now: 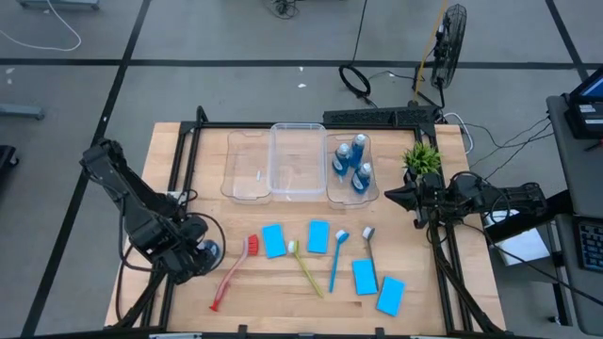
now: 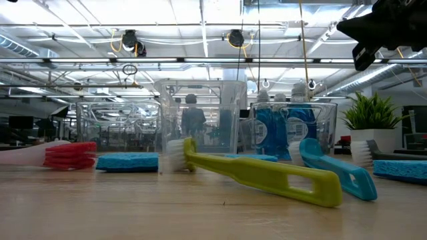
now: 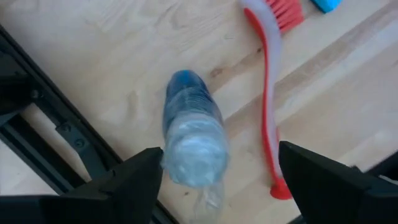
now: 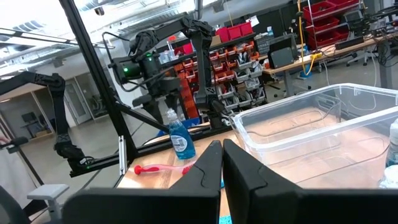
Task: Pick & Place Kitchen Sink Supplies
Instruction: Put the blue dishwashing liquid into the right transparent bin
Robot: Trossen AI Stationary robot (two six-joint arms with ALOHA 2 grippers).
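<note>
- The left gripper (image 3: 217, 180) hangs over a small blue bottle (image 3: 193, 140) that stands upright on the table (image 1: 188, 151), just beside the red brush (image 1: 233, 273). Its fingers are spread wide on either side of the cap, and they grip nothing.
- The right gripper (image 4: 222, 163) hovers beside the potted plant (image 1: 422, 157), off the bin end; its fingers are pressed together and empty.
- Three clear bins sit in a row. The one nearest the plant, the bottle bin (image 1: 352, 169), holds three blue bottles (image 1: 352, 162); the middle bin (image 1: 298, 160) and the far bin (image 1: 247, 168) look empty.
- Beside the red brush lie a sponge (image 1: 273, 240), the yellow-green brush (image 1: 305, 267), a second sponge (image 1: 318, 236), the blue brush (image 1: 335, 259), the grey brush (image 1: 369, 243) and two more sponges (image 1: 377, 285).
- Risk: the bottle is tall and narrow. If one finger touches first, it will likely tip onto the red brush or roll off the table edge.
- Risk: its wrapped surface looks slick, so a high grip at the cap could let it slip or swing.
</note>
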